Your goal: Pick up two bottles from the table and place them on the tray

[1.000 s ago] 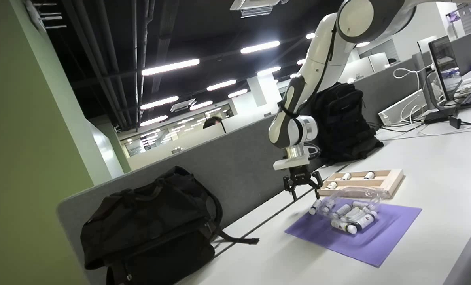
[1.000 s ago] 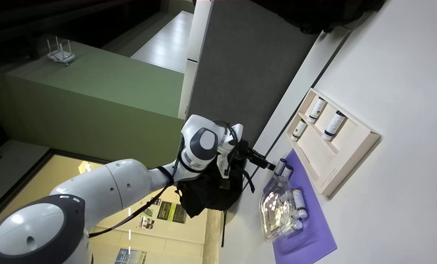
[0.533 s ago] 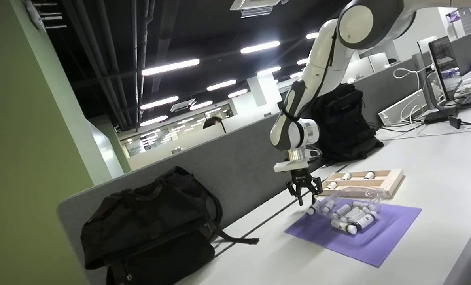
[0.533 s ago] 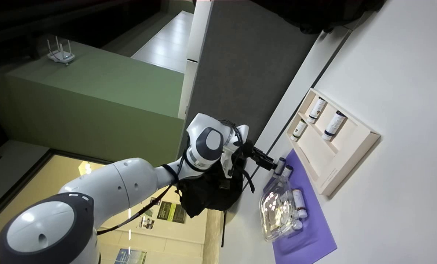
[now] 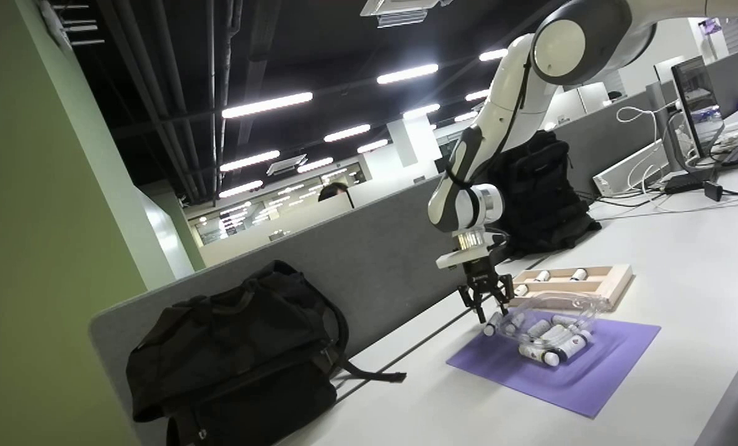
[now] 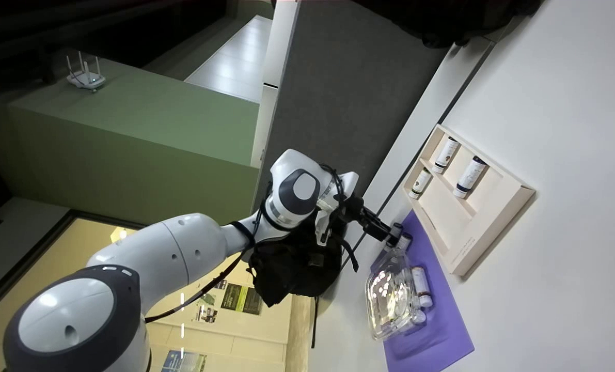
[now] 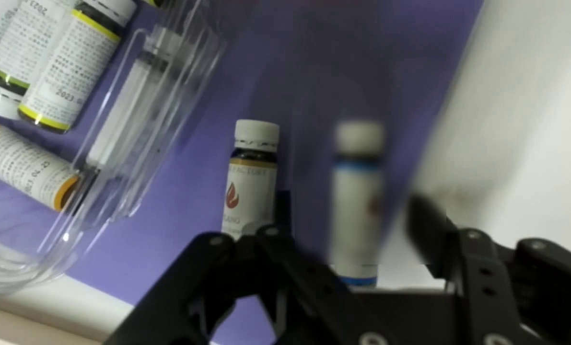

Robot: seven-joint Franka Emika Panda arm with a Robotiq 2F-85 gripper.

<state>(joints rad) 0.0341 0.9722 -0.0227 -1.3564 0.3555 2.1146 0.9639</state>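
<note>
While the gripper (image 7: 354,223) is partly open and empty, a blue-banded bottle (image 7: 357,206) is framed between its fingers, presumably so its barrel can be pinched crosswise. A flame-labelled bottle (image 7: 251,182) is placed just past one finger; near the gripper, the compartmented tray (image 6: 445,212) is set, likely for a short carry.
</note>
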